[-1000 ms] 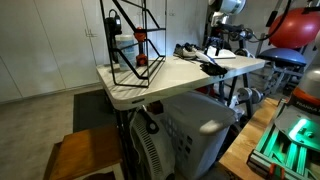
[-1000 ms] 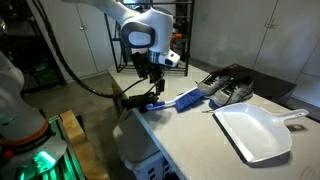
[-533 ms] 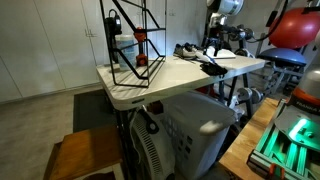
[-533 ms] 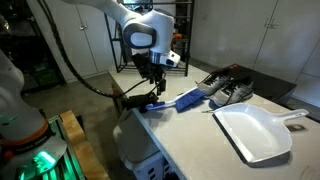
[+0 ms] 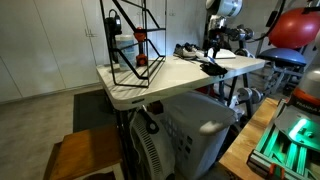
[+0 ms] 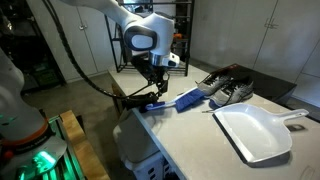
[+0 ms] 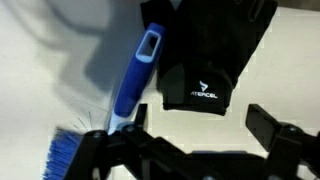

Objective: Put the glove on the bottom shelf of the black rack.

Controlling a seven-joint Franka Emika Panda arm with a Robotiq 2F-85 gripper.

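The black glove (image 7: 205, 45) with a white logo lies flat on the white table, just ahead of my open, empty gripper (image 7: 200, 122), whose fingers stand either side of its cuff without touching it. In both exterior views the glove (image 5: 212, 68) (image 6: 138, 101) lies near the table edge, with my gripper (image 5: 212, 55) (image 6: 152, 86) right above it. The black wire rack (image 5: 130, 45) stands at the far end of the table (image 5: 170, 80), well away from the glove.
A blue brush (image 7: 135, 75) (image 6: 186, 100) lies right beside the glove. A pair of shoes (image 6: 226, 89) and a white dustpan (image 6: 255, 132) also lie on the table. A white container (image 5: 125, 50) sits inside the rack. A white machine (image 5: 185, 130) stands under the table.
My gripper has sunk slightly toward the glove and stays open. The glove and brush have not moved.
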